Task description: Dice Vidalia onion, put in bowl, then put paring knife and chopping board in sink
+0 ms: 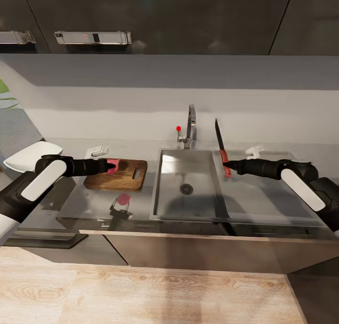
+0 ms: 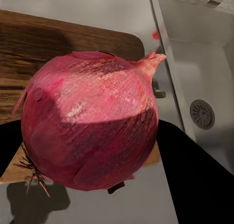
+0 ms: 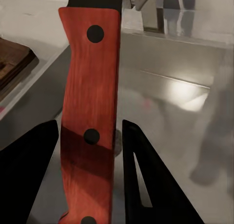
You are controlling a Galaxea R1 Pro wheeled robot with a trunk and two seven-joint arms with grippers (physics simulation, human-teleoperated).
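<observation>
One onion [image 2: 90, 126] (red-skinned), one paring knife [image 1: 221, 147], one chopping board [image 1: 122, 174], one white bowl [image 1: 30, 155], one sink [image 1: 188, 185] with one tap [image 1: 190, 126], two grippers [image 1: 109, 166] [image 1: 230, 164].

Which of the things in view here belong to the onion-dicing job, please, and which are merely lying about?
Part of the job:
onion, held in the left gripper
chopping board
paring knife, held in the right gripper
sink
bowl
countertop

Just there:
tap
wall
upper cabinets
</observation>
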